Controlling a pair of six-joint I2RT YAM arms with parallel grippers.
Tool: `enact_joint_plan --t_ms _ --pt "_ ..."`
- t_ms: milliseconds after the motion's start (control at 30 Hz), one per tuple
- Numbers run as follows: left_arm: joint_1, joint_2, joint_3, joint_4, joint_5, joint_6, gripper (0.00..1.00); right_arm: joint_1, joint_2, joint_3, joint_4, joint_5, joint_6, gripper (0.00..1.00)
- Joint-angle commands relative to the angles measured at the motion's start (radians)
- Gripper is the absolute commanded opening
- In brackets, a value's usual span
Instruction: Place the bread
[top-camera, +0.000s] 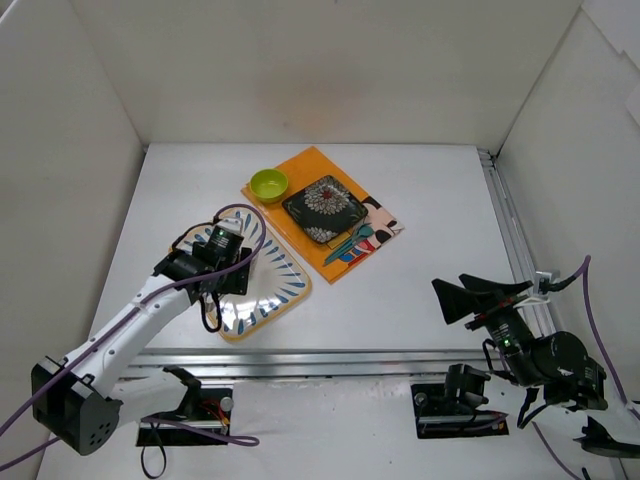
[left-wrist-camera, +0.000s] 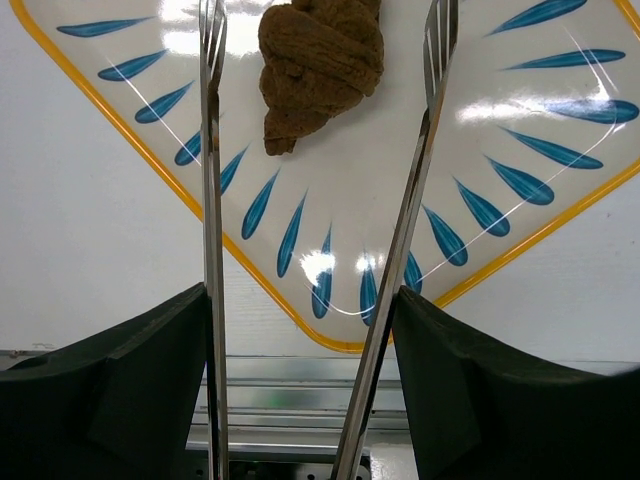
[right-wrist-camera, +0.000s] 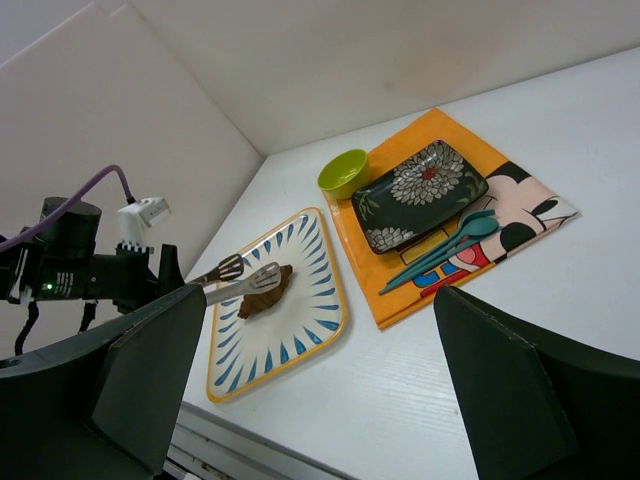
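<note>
The bread (left-wrist-camera: 320, 65), a dark-brown lumpy piece, lies on the white plate with blue petals and a yellow rim (left-wrist-camera: 520, 110). My left gripper (left-wrist-camera: 303, 300) is open, with a pair of metal tongs (left-wrist-camera: 212, 120) carried between its black fingers. The tong tips stand either side of the bread without touching it. The right wrist view shows the bread (right-wrist-camera: 265, 290) beside the tong tips (right-wrist-camera: 230, 272) on the plate (right-wrist-camera: 290, 345). In the top view my left gripper (top-camera: 228, 262) hides the bread. My right gripper (top-camera: 480, 295) is open and empty at the near right.
An orange patterned mat (top-camera: 310, 165) lies behind the plate. It holds a lime-green bowl (top-camera: 268, 184), a dark flowered square plate (top-camera: 323, 208) and teal utensils (top-camera: 350, 243). A metal rail (top-camera: 350, 360) runs along the near edge. White walls enclose the table.
</note>
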Motion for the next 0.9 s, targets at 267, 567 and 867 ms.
enact_joint_plan --t_ms 267,567,867 --pt "-0.007 0.064 0.011 0.017 -0.018 -0.026 0.66 0.004 0.006 0.019 0.048 -0.010 -0.002 0.98" --pt "-0.007 0.113 0.014 0.039 -0.017 -0.015 0.65 0.004 -0.011 0.014 0.048 -0.009 -0.004 0.98" --pt "-0.007 0.112 0.027 0.028 -0.006 -0.005 0.44 0.006 -0.009 0.014 0.048 -0.012 -0.002 0.98"
